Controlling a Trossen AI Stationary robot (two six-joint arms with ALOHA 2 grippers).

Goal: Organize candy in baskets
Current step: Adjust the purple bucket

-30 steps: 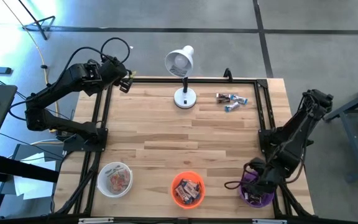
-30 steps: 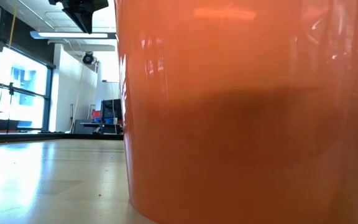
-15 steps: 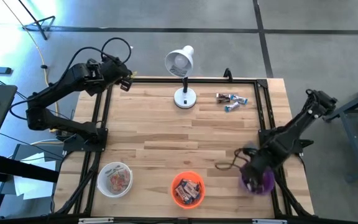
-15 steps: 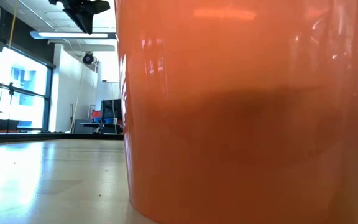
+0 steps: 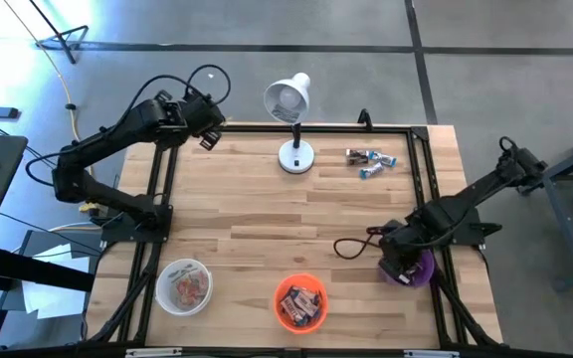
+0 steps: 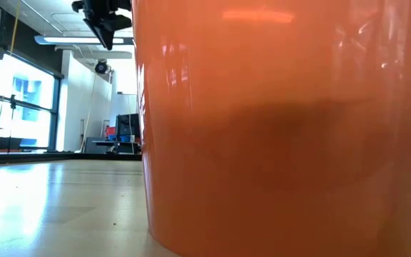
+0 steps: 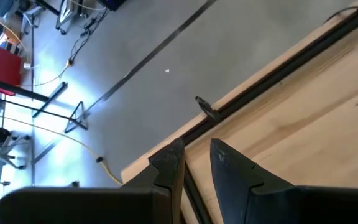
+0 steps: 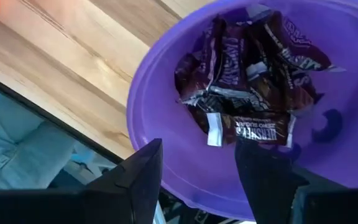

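- Since the earlier frame my right tool (image 5: 398,261) has swung up and away from the desk's near right corner, and the purple basket (image 5: 421,270) has shifted with it; my left tool (image 5: 210,135) has moved a little along the far left rail
- The purple basket sits near the right rail with dark brown candies (image 8: 244,78) piled inside; my right tool hangs just over its rim, fingers spread and gripping nothing
- The orange basket (image 5: 300,302) stands at the near edge, middle, and the white basket (image 5: 184,286) to its left, both with candy in them
- A loose cluster of candies (image 5: 371,160) still lies on the far right of the desk (image 5: 267,219), beside the white lamp (image 5: 291,124)
- My left tool, over the far left corner, has its fingers close together with a narrow gap and nothing between them
- Risk, as I judge it: my right tool is so close to the purple basket that lifting off could catch the rim and drag or tip it toward the rail
- Count: three baskets, one lamp, roughly four or five loose candies; those in the baskets I cannot count
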